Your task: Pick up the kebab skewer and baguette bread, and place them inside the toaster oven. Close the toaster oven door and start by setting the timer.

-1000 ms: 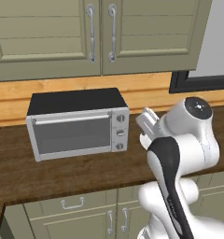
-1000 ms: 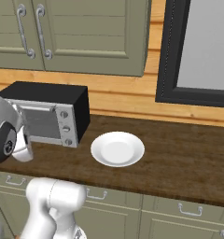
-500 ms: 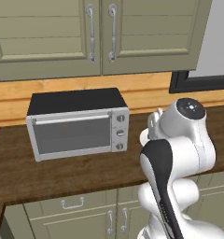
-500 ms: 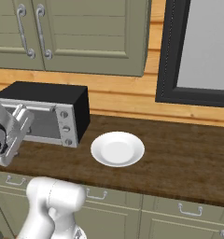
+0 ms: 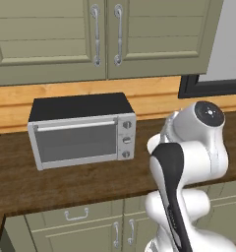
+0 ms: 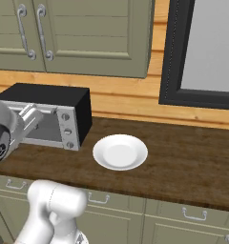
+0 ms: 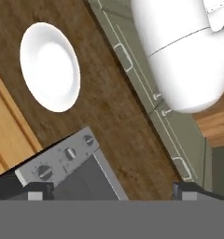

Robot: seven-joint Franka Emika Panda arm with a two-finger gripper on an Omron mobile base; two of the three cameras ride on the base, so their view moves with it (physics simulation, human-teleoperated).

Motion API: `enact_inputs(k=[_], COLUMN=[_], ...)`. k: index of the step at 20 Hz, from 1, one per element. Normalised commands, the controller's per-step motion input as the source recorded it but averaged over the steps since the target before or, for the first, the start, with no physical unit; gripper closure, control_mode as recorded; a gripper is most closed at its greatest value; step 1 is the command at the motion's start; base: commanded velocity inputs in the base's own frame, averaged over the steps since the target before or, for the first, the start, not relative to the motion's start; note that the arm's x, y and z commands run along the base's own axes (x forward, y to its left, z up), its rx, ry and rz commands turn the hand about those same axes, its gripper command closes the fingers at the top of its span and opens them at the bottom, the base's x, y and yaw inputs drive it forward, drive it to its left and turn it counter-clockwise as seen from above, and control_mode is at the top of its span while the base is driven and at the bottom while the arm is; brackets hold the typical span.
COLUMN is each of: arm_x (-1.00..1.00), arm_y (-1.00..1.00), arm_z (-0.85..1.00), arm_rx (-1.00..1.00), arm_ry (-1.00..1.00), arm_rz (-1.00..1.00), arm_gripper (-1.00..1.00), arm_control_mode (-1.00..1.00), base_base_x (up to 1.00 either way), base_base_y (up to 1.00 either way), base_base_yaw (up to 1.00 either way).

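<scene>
The toaster oven (image 5: 80,130) stands on the counter, a silver box with a black top. The toaster oven door (image 5: 74,142) is shut, and three knobs (image 5: 125,140) run down its right side. The oven also shows in the right base view (image 6: 49,114) and in the hand view (image 7: 72,172). My gripper (image 7: 111,191) hovers above the counter in front of the oven's knob end (image 6: 30,116). It is open, its fingertips (image 7: 37,191) far apart with nothing between them. The kebab skewer and the baguette bread are out of view.
A white plate (image 6: 120,151) lies bare on the dark wood counter (image 6: 183,162) right of the oven, also seen from the hand (image 7: 49,65). Green wall cabinets (image 5: 105,39) hang above, and a dark-framed window (image 6: 202,52) is at the right.
The hand has swung from beside the oven's right end to behind the arm's upper joint in the left base view. The jaws have stayed open. Oven and plate are unmoved.
</scene>
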Motion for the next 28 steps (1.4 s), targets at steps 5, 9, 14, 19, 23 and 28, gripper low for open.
enact_inputs(k=[5,9,14,19,23,28], arm_x=[-0.02,-0.06,-0.15,-0.02,0.0,-0.03], arm_y=[0.12,-0.02,0.03,-0.04,-0.14,-0.1], arm_z=[-1.0,-1.0,-0.72,-0.03,-0.06,-0.04], arm_rx=[0.14,0.22,-0.07,-0.42,-0.56,-0.68], arm_ry=[-0.57,-0.47,-0.26,0.04,0.08,0.15], arm_rz=[-0.49,-0.48,-0.1,0.19,0.38,0.51], arm_gripper=[-1.0,-1.0,-1.0,-1.0,-1.0,-1.0], arm_control_mode=[-1.0,-1.0,-1.0,-1.0,-1.0,-1.0], base_base_x=[0.0,0.0,0.0,0.0,0.0,0.0], base_base_y=[0.0,0.0,0.0,0.0,0.0,0.0], base_base_yaw=[0.0,0.0,0.0,0.0,0.0,0.0])
